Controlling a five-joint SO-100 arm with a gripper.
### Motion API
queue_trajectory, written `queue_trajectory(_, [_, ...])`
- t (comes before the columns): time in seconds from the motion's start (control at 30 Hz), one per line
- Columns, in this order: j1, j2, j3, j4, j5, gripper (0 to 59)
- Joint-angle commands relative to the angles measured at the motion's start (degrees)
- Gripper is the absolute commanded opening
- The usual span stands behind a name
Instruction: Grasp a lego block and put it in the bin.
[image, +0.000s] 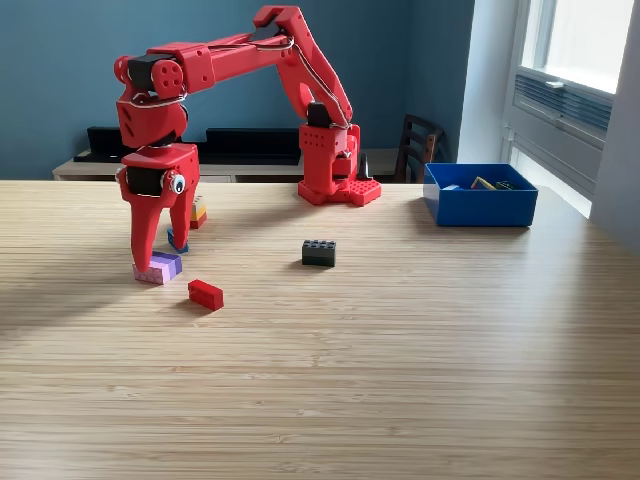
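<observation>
My red gripper (160, 254) points straight down at the exterior view's left, open, its two fingers spread. A purple lego block (160, 267) lies on the table right under them, and the nearer fingertip (141, 262) touches or nearly touches the block's left end. A small blue block (177, 243) sits by the farther finger. Behind it stands a yellow and red block (198, 212). A red block (205, 293) lies just in front, and a black block (318, 252) rests mid-table. The blue bin (480, 200) stands at the far right with a few pieces inside.
The arm's red base (335, 170) is fixed at the table's back middle. The table is light wood (400, 380). Beyond its far edge are a low shelf (240, 145) against a blue wall and a dark chair (418, 145).
</observation>
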Motion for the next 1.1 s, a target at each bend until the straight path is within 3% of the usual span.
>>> queue_trajectory(0.03, [0.1, 1.5, -4.0, 0.3, -1.1, 31.5])
queue_trajectory(0.6, [1.0, -5.7, -10.9, 0.3, -0.4, 27.6])
queue_trajectory(0.7, [1.0, -6.5, -12.0, 0.3, 2.3, 21.0])
queue_trajectory(0.8, [1.0, -6.9, -13.1, 0.1, 4.8, 8.7])
queue_trajectory(0.9, [0.9, -6.9, -13.3, -0.2, 6.2, 0.7])
queue_trajectory(1.1, [1.1, -6.9, -15.1, -0.1, 8.8, 0.1])
